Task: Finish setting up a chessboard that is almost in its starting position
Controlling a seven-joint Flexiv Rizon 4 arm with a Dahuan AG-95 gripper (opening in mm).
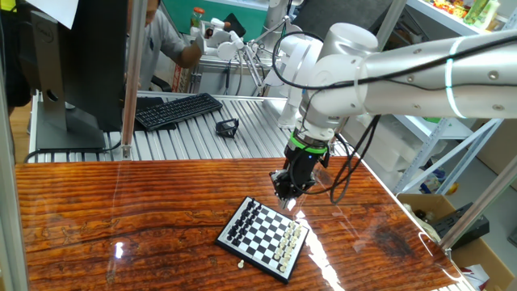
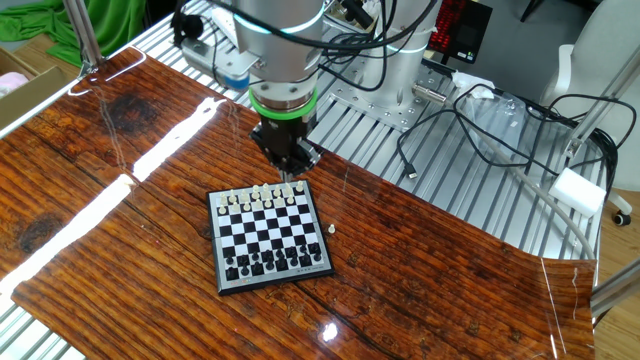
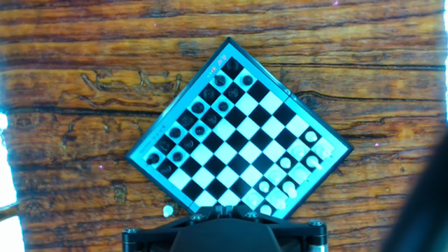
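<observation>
We see the chessboard [image 2: 270, 238] lying flat on the wooden desk [image 2: 120, 250], turned at an angle to the desk edge. The black pieces stand in two rows on one side and the cream pieces on the other side. One small cream piece [image 2: 331, 230] lies off the board, on the desk just beside its rim; in the hand view it shows as a pale dot [image 3: 167, 210] near the lower edge of the board.

We judge that the step in hand is the approach: the stray piece is not yet picked up, and the cream rows seem to have a free square, though the pieces are too small to say which one. The next move calls for bringing the tool over the stray piece and lowering it with care, because the piece is tiny and close to the rim.

The tool [image 2: 291, 166] hovers above the cream side of the board, apart from it. It touches nothing and we see nothing between its fingers. How far open it is, we cannot tell
</observation>
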